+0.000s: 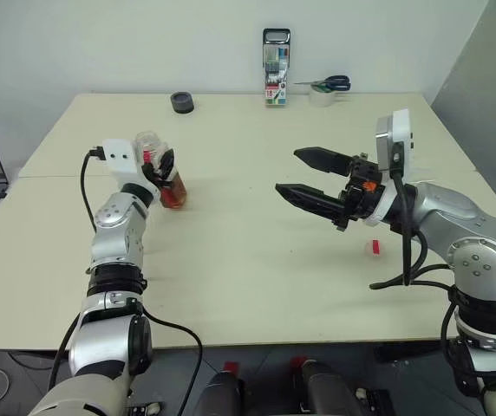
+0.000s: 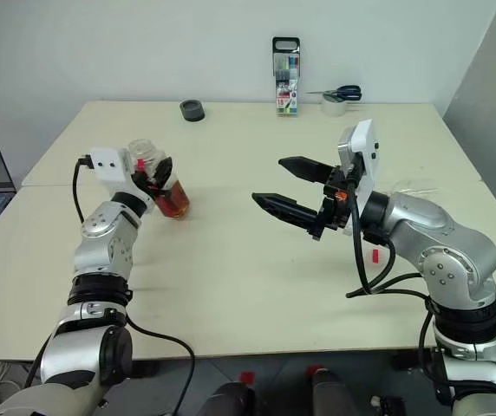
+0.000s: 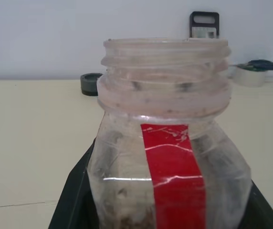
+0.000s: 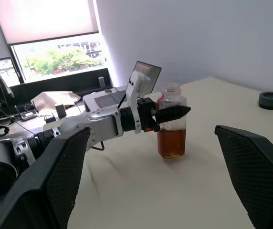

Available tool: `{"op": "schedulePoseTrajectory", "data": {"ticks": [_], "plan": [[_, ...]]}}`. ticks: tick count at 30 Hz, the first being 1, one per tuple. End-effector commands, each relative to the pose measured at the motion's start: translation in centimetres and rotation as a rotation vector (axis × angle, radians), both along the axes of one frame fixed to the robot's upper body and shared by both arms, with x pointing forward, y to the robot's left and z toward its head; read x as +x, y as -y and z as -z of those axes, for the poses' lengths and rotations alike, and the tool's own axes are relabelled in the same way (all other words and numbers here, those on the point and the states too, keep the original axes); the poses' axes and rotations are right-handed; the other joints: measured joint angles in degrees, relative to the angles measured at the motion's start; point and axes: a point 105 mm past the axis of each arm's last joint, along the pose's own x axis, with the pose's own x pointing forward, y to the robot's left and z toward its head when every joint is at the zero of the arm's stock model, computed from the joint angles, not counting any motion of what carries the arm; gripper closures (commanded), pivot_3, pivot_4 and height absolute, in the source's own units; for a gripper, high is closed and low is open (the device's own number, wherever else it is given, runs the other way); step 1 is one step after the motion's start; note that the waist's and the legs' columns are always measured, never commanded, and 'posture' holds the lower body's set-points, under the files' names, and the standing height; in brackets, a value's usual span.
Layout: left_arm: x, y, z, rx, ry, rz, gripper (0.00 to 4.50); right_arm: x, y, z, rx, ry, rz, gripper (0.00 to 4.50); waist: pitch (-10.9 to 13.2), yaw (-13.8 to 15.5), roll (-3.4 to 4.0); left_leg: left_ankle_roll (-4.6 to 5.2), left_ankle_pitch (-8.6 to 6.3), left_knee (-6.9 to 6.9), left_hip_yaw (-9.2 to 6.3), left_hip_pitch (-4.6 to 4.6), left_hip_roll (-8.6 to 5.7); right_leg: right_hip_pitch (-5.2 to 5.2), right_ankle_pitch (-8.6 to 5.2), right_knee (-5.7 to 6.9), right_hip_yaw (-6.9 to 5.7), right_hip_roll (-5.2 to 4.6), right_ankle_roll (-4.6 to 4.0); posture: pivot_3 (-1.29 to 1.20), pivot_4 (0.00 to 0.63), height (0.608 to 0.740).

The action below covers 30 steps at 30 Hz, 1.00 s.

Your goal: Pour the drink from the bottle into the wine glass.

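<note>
The left gripper [image 1: 163, 170] has its 2 fingers [image 4: 174, 112] clamped on the bottle [image 4: 173, 125], which stands upright on or just above the tabletop [image 1: 257, 260] at the robot's left; contact with the surface cannot be told. The bottle's neck is open, with no cap on it, and the drink [image 2: 173, 204] fills only its lower part. The right gripper [image 1: 307, 178] hangs above the middle of the tabletop with its 2 fingers [image 1: 317, 159] wide apart and nothing between them, pointing toward the bottle. A small red piece [image 1: 373, 247], possibly the cap, lies on the tabletop under the right arm. The wine glass is hard to make out; a faint clear shape [image 2: 413, 185] behind the right arm may be it, but this cannot be confirmed. The main risk follows from that: with the glass well apart from the bottle and partly hidden by the right arm, a pour begun without bringing the 2 together would put the drink on the tabletop. Any sharp tilt or jolt of the uncapped bottle in transit could slosh liquid out. The squarish plastic wall could also slip or buckle in the grip. The right arm, reaching for a thin-stemmed glass, could knock it over. At the far edge stand a marker pack [image 1: 276, 68], a tape roll [image 1: 322, 97], scissors [image 1: 330, 83] and a dark ring [image 1: 182, 102], all well clear.
</note>
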Motion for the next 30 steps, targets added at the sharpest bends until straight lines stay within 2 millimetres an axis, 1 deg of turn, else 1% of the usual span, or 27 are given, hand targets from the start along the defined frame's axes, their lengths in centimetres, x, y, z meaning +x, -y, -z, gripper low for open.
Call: {"op": "schedulePoseTrajectory", "data": {"ticks": [1,8,10,11,14,17,20,23,27,30], "plan": [[-0.1,-1.5,-1.8,0.043,0.078,-0.052,2.68,-0.9,-0.5,-1.4,0.02,0.052,-0.016,0.03,0.0,0.0,0.0,0.0,0.0,-0.01,0.0,0.0,0.0,0.0,0.0,0.0,0.0,0.0,0.0,0.0,0.15,0.74],[0.1,-1.8,-0.9,0.048,0.064,-0.063,2.68,-1.1,-0.9,-1.6,0.028,0.048,-0.013,0.03,0.0,0.0,-0.01,0.01,0.0,-0.01,-0.02,0.01,-0.01,0.0,0.0,0.02,-0.02,-0.02,0.0,0.0,0.15,0.74],[0.1,-1.7,-0.4,0.036,0.055,-0.06,2.05,-1.1,-0.9,-1.7,0.026,0.049,-0.01,0.0,0.0,0.0,-0.01,0.02,-0.01,-0.01,-0.01,0.02,-0.01,0.0,0.0,0.03,-0.01,-0.01,0.0,0.0,0.15,0.74],[0.1,-1.7,-0.3,0.027,0.051,-0.057,1.84,-1.0,-0.9,-1.7,0.026,0.05,-0.008,0.0,0.0,0.0,-0.01,0.08,-0.04,-0.01,-0.01,0.02,-0.01,0.0,0.0,0.03,-0.01,-0.01,0.0,0.0,0.15,0.74],[0.0,-1.7,-0.1,0.018,0.05,-0.06,0.95,-0.9,-0.8,-1.7,0.025,0.048,-0.005,0.0,0.0,0.0,-0.01,0.17,-0.1,-0.01,-0.01,0.02,-0.01,0.0,0.0,0.03,-0.01,-0.01,0.0,0.0,0.15,0.74],[-0.4,-2.1,0.3,0.012,0.043,-0.08,0.02,-0.8,-0.5,-1.3,0.014,0.038,0.007,0.0,0.0,0.0,-0.01,0.19,-0.11,0.0,-0.01,0.02,-0.01,0.0,0.0,0.03,-0.01,-0.01,0.0,0.0,0.15,0.74],[-1.5,-2.1,1.4,0.013,0.025,-0.082,0.02,-1.1,0.1,0.0,-0.007,0.01,0.035,0.0,0.0,0.0,-0.02,0.19,-0.11,-0.03,-0.01,0.02,0.0,0.0,0.0,0.02,0.0,-0.02,0.0,0.0,0.15,0.74],[-2.8,-2.0,2.7,0.008,-0.01,-0.093,0.02,-1.6,0.2,1.4,-0.024,-0.011,0.054,0.0,0.0,0.0,-0.02,0.14,-0.08,-0.1,0.01,0.02,0.0,-0.02,0.0,-0.01,0.04,-0.09,0.0,0.0,0.15,0.74],[-5.2,-1.0,5.3,0.026,-0.11,-0.068,0.02,-1.8,1.0,3.2,-0.019,-0.077,0.111,0.0,0.0,0.0,-0.03,0.18,-0.1,-0.09,-0.02,0.03,0.01,-0.01,0.0,0.0,0.06,-0.11,0.0,0.0,0.15,0.74],[-6.7,-0.9,6.1,0.049,-0.161,-0.072,0.02,-2.0,1.7,4.1,-0.02,-0.111,0.15,0.0,0.0,0.0,-0.03,0.2,-0.11,-0.1,0.0,0.07,0.01,0.01,0.0,0.0,0.05,-0.1,0.0,0.0,0.15,0.74]]}}
